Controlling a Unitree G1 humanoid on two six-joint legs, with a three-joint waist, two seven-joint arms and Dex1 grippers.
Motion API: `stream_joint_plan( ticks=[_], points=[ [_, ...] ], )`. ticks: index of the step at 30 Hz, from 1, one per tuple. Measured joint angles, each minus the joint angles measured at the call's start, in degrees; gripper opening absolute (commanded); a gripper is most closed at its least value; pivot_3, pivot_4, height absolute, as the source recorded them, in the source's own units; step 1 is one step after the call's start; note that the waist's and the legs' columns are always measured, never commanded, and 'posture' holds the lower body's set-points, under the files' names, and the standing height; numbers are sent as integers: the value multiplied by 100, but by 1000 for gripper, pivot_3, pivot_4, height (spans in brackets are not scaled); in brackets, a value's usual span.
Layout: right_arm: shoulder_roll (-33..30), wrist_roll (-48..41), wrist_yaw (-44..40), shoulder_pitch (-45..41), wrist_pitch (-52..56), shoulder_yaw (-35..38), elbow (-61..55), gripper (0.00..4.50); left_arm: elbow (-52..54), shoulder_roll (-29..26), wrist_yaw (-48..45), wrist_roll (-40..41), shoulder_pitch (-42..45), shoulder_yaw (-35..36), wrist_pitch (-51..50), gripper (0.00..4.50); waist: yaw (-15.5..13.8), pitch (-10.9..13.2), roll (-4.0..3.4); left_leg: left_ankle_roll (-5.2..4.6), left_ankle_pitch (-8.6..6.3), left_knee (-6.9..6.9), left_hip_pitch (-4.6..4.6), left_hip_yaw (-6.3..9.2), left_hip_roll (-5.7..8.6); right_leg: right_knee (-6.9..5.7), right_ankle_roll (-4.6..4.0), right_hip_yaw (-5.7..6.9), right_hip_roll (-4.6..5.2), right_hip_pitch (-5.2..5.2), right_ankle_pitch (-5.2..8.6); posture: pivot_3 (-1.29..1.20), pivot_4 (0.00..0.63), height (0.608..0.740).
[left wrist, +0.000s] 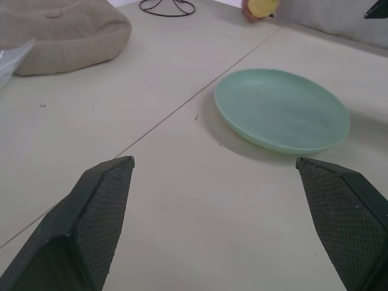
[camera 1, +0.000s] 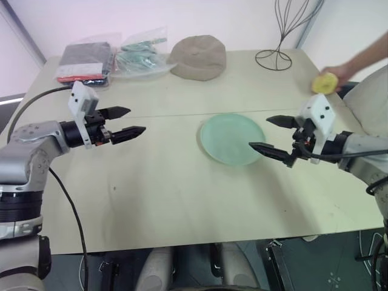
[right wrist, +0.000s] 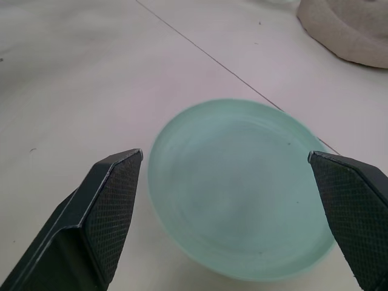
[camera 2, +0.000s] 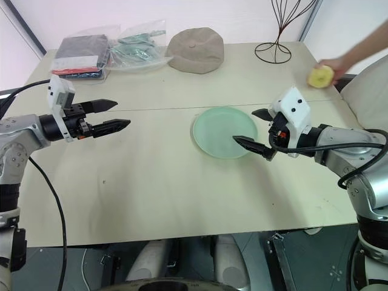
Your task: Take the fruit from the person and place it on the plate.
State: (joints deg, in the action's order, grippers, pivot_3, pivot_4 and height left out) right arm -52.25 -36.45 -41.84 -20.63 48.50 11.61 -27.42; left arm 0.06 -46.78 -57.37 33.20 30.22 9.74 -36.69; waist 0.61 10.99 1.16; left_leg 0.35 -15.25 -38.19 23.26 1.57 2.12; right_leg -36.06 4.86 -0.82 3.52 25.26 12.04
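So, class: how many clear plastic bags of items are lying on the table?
2. Both lie at the far left of the table: the bag of dark items at the corner, and the bag of green items beside it, next to the tan cap.

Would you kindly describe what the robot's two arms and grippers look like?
Both arms have silver-grey metal shells with black joints. Each wrist carries a white boxy camera block. The left gripper and right gripper each have two black tapered fingers with cross-hatched inner pads. A black cable loops along the left arm, and another runs along the right arm.
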Motion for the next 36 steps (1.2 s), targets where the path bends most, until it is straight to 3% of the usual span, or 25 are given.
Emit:
stream_joint_plan(
  ticks=[11,22,30,36],
  points=[
    [4,-63,175,-41,2,20,-5,4500,-30,140,51,-45,207,-10,-2,4472,0,0,0,0,0,0,0,0,0,0,0,1,-1,0,0,0,150,740],
    [182,-81,385,-326,1,-10,-1,4500,-423,1490,1529,353,1176,255,-766,4472,-10,-1,3,0,0,-6,1,2,3,-4,3,2,-1,-3,-2,0,150,740],
    [186,-79,387,-330,0,-26,5,4500,-797,1943,1845,383,2074,149,-934,4472,-9,-1,2,0,0,-7,-1,2,5,-6,4,2,-10,-5,-2,0,150,740],
    [183,-81,429,-294,0,-20,-15,4500,-1437,2345,2531,541,2577,535,-1295,4472,-22,-1,3,0,0,-9,1,4,7,-5,7,3,-9,-5,-4,0,150,740]
  ],
)
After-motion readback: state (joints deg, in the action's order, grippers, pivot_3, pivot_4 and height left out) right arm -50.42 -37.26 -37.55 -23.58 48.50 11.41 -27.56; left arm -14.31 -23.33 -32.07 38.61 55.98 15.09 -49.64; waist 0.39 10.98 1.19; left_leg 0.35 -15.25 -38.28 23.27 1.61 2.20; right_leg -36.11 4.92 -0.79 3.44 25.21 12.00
